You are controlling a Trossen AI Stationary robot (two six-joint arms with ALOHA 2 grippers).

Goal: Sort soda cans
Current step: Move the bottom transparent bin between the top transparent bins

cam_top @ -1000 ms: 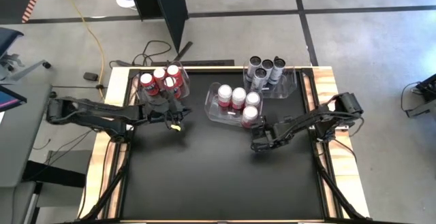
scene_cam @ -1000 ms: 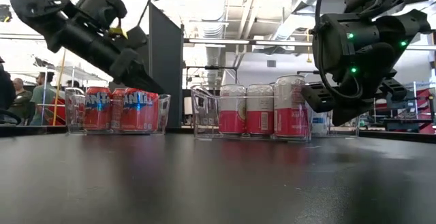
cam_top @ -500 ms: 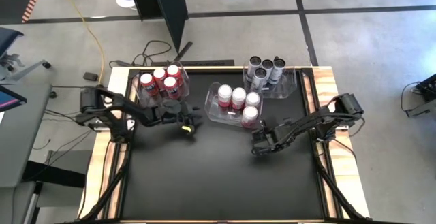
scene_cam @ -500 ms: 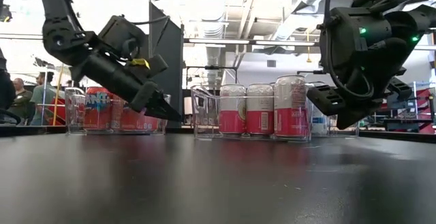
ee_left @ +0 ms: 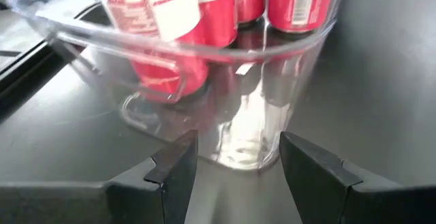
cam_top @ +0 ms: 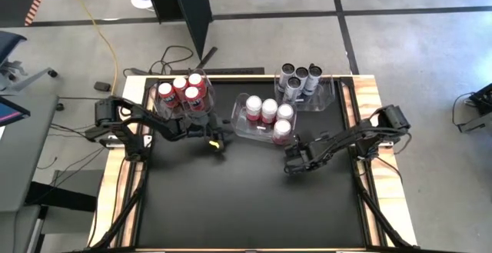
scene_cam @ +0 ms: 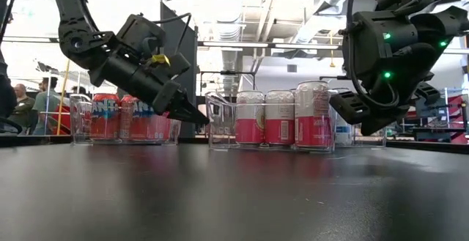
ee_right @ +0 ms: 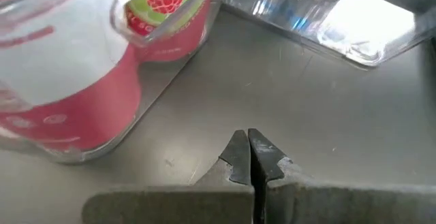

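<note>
From above, three clear plastic rectangular bins are seen at the far side of the black table (cam_top: 254,199): the red cylindrical cans (cam_top: 181,91) fill the left bin (cam_top: 157,105), the pink-and-white cans (cam_top: 268,116) the middle bin (cam_top: 240,127), and the dark grey cans (cam_top: 298,78) the far right bin (cam_top: 327,99). No loose can is seen on the mat, so the sorting is judged finished or nearly so. The left gripper (cam_top: 218,142) has been carried, within the last second, from beside the red bin's near corner out over the open mat toward the middle bin. The right gripper (cam_top: 290,161) is parked just in front of the middle bin and has barely shifted.

At table height, the left gripper (scene_cam: 192,113) is seen tilted downward in front of the red cans (scene_cam: 121,116), its fingers parted and empty, where a second ago they were pressed together. The right gripper (scene_cam: 350,113) hangs beside the pink-and-white cans (scene_cam: 282,118).

Through the left wrist, the two dark fingers (ee_left: 174,173) are seen spread, nothing between them, with the rounded end of the red bin (ee_left: 238,142) just ahead. A release and withdrawal are suggested.

Through the right wrist, the fingertips (ee_right: 238,157) are seen pressed shut on nothing, above bare mat near a pink-and-white can (ee_right: 75,94).
</note>
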